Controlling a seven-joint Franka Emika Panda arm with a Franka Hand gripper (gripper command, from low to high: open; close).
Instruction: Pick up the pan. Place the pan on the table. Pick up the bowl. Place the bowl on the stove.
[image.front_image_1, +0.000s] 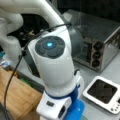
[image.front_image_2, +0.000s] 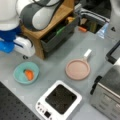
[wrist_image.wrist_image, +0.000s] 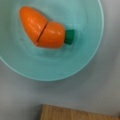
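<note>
The hand itself shows its fingers in none of the pictures, so whether it is released or clenched I cannot tell. What does show is the arm's white and blue end (image.front_image_2: 15, 42) at a front view's left, hanging just above the bowl (image.front_image_2: 26, 72). The wrist view confirms it: the camera looks straight down into the bowl (wrist_image.wrist_image: 50, 57), which fills the upper part of the picture, with the orange toy carrot (wrist_image.wrist_image: 45, 28) lying inside, its green stub pointing to that view's right. So the bowl sits directly below the hand, a touch toward the wrist view's top.

The bowl rests on the grey worktop (image.front_image_2: 52, 67), not lifted. Right of it in a front view lies the pan (image.front_image_2: 77, 69), flat on the worktop, its pale handle pointing up and right. That step looks done. Below and between them stands the stove (image.front_image_2: 59, 100), its black top bare; it shows in both front views (image.front_image_1: 103, 93).

The count: one bowl, one carrot, one pan, one stove, one arm. Further out, a wooden block counter (image.front_image_2: 47, 23) stands just behind the bowl, its edge showing at the wrist view's bottom, and a silver toaster oven (image.front_image_1: 100, 47) stands at the right.
</note>
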